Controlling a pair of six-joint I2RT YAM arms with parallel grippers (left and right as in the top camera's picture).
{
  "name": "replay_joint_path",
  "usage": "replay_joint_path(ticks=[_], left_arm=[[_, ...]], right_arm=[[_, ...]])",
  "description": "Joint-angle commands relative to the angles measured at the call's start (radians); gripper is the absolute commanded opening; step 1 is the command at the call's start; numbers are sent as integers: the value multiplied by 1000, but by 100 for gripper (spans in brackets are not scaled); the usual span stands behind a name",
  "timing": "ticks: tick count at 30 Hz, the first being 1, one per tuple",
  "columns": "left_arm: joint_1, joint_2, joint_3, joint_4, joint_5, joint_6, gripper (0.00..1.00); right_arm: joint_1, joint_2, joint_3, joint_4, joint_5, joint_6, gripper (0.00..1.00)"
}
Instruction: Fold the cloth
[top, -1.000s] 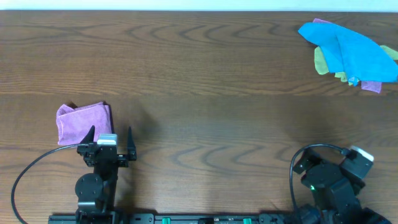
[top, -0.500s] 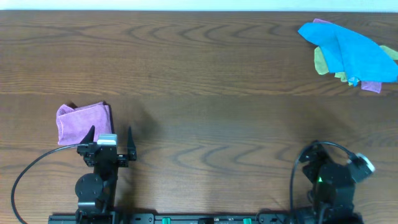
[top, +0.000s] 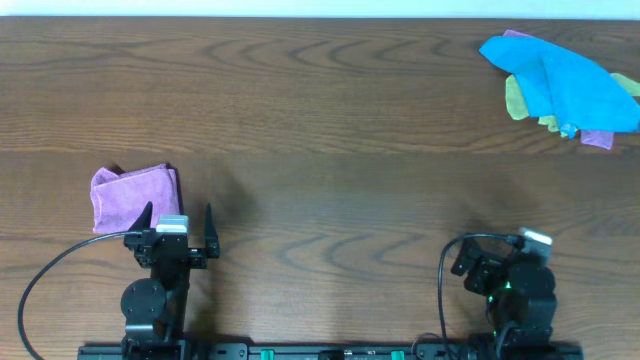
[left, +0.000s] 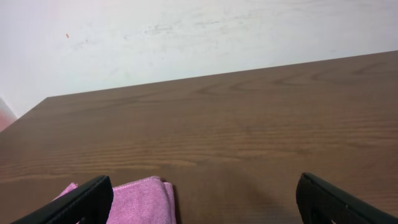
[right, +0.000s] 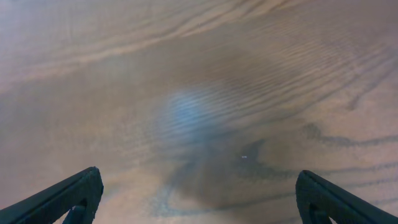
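Lying as a small folded bundle, the cloth (top: 128, 192) sits on the left side of the table (top: 330, 120), about midway between front and back. It is just ahead of the left gripper (top: 179, 212), with one fingertip (left: 81, 202) over its near edge — whether they touch cannot be told. That gripper is released, jaws spread wide with nothing between them. The right gripper (right: 199, 186) is likewise spread wide and empty, over bare wood at the front right. In the far right corner a blue cloth (top: 565, 85) lies over a yellow-green one (top: 515, 98) — well apart from both arms.
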Motion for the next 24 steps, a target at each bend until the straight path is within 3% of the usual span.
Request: replay_joint_path(ticks=[1, 15, 24], left_arm=[[-4, -8, -36, -17, -25, 14, 95], [-4, -8, -36, -17, -25, 14, 95], [-4, -8, -36, -18, -25, 14, 95]], right_arm=[[-18, -24, -20, 9, -50, -167, 99], [-22, -154, -99, -6, -76, -310, 99], [-22, -154, -99, -9, -76, -320, 99]])
